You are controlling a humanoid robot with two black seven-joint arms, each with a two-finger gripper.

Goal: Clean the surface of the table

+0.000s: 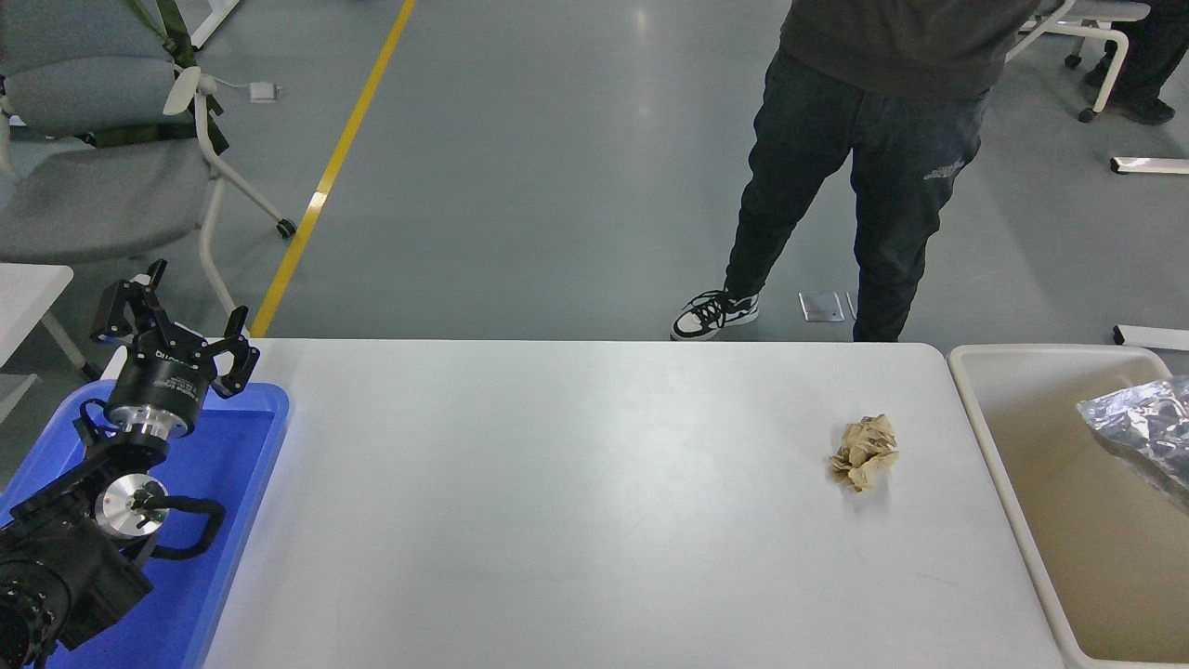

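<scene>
A: What is sitting nearest the camera?

B: The left arm is resting at the lower left of the frame, over a blue tray (243,483). Its left end effector (176,342) is pointing away from the camera at the tray's far end, with its fingers spread and gripping nothing.

A: And the right end effector?

B: It is not showing anywhere. At the right edge of the frame a crinkled silver foil wrapper (1143,435) is showing over the beige bin (999,483), which is standing just beside the desk's right end.

A: Where is the desk itself?

B: The white desk (576,502) is filling the middle and lower frame, between the tray and the bin. A crumpled brown paper ball (865,452) is lying on its right part, near the bin.

A: Beyond that?

B: A person (855,158) in dark trousers is standing on the grey floor past the far edge, upper right. A grey chair (93,177) is standing at the upper left, beside a yellow floor line (334,167).
</scene>
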